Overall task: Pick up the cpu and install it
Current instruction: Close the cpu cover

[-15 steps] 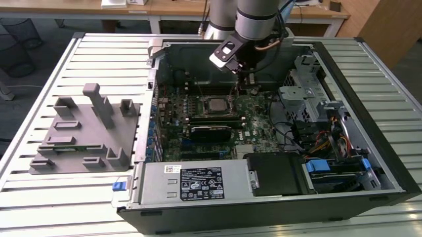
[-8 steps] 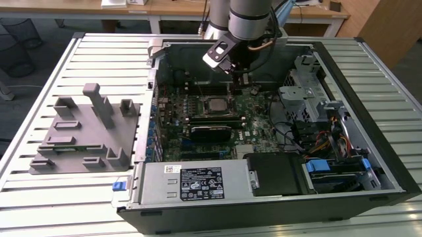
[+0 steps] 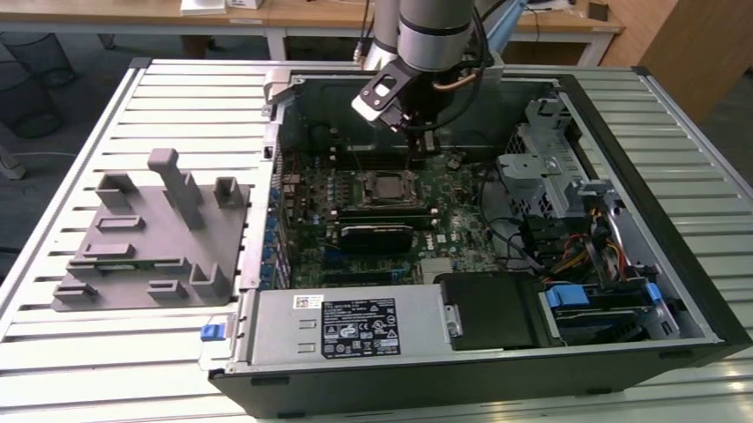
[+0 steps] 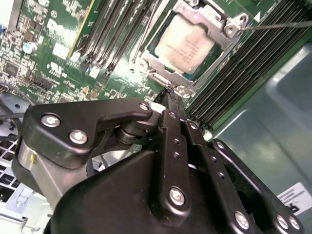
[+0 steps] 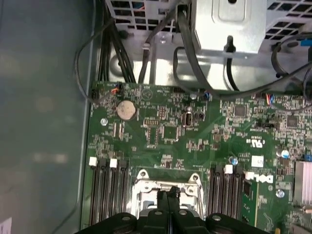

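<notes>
The cpu (image 4: 187, 41), a flat square with a pale silver-grey top plate, lies within the metal socket frame (image 4: 223, 24) on the green motherboard (image 4: 63, 44), with black memory slots (image 4: 112, 34) on both sides. The claw (image 4: 170, 93) hangs near the frame's edge, fingers pressed together, holding nothing. In the exterior view a grey tray (image 3: 141, 238) rests on the tabletop (image 3: 118, 352) beside the open computer case (image 3: 471, 383).

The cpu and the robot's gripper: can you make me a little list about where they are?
cpu: lying in the metal socket frame on the green board
gripper: shut, holding nothing, tip beside the socket frame
tip touching the frame: cannot tell
grey tray: outside the computer case, on the exterior view's left
</notes>
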Controlling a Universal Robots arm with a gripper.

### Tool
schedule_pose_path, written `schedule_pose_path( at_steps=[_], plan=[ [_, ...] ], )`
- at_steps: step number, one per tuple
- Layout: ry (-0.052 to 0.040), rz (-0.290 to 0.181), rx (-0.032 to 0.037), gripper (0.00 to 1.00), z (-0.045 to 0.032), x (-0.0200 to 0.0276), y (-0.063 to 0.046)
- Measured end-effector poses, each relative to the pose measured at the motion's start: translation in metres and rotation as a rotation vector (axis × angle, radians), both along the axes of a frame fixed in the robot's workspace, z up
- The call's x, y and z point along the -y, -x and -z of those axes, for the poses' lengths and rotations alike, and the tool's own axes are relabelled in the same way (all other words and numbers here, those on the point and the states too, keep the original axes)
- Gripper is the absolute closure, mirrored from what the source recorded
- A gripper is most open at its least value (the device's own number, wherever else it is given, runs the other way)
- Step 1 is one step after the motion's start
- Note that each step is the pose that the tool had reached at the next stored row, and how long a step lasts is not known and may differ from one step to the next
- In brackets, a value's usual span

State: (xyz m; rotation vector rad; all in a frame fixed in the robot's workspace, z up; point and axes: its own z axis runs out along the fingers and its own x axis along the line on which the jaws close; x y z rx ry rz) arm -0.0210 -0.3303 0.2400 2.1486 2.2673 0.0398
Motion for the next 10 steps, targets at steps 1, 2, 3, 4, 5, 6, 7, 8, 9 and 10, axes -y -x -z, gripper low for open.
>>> schedule_pose_path(
  at_steps=[1, 2, 3, 4, 5, 6, 7, 8, 9, 10],
  plan=[
    [0.0000, 0.000, 0.0000, 0.89, 0.0003, 0.0000, 0.002],
    [0.0001, 0.000, -0.0001, 0.89, 0.0007, 0.0000, 0.004],
    [0.0001, 0.000, -0.0001, 0.89, 0.0013, 0.0000, 0.006],
    [0.0001, 0.000, -0.0001, 0.89, 0.0019, 0.0000, 0.009],
    [0.0001, 0.000, 0.0000, 0.89, 0.0026, 0.0000, 0.011],
    [0.0000, 0.000, 0.0000, 0.89, 0.0034, 0.0000, 0.014],
    [0.0000, 0.000, 0.0000, 0.89, 0.0041, 0.0000, 0.015],
    [0.0000, 0.000, 0.0000, 0.89, 0.0047, 0.0000, 0.016],
    [0.0001, 0.000, 0.0000, 0.89, 0.0053, 0.0000, 0.016],
    [0.0001, 0.000, -0.0001, 0.89, 0.0060, 0.0000, 0.017]
  ],
)
